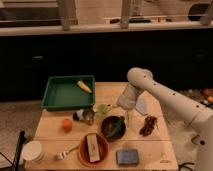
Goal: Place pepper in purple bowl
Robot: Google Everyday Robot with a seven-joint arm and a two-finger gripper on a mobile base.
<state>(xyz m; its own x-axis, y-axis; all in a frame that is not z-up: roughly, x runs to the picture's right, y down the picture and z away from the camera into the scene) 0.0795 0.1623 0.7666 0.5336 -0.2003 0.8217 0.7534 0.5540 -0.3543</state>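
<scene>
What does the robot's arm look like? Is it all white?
Mostly, yes. The arm is smooth, white and tube-shaped, with a big rounded joint like an elbow. The end effector, hanging just above the purple bowl, looks greyer and darker than the rest. No cables or stickers show on the arm, just a row of small dark dots.

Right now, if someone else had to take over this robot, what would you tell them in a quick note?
Gripper: low over the table, just above the right rim of the purple bowl.
Pepper: a dark green shape already lies inside the purple bowl.
Done: the pepper looks placed in the bowl.
Left: probably only lifting the arm away and confirming the pepper stays put.
Nearby: the orange-red bowl in front, the dark-red cluster to the right and the green tray behind; keep clear of them.
</scene>
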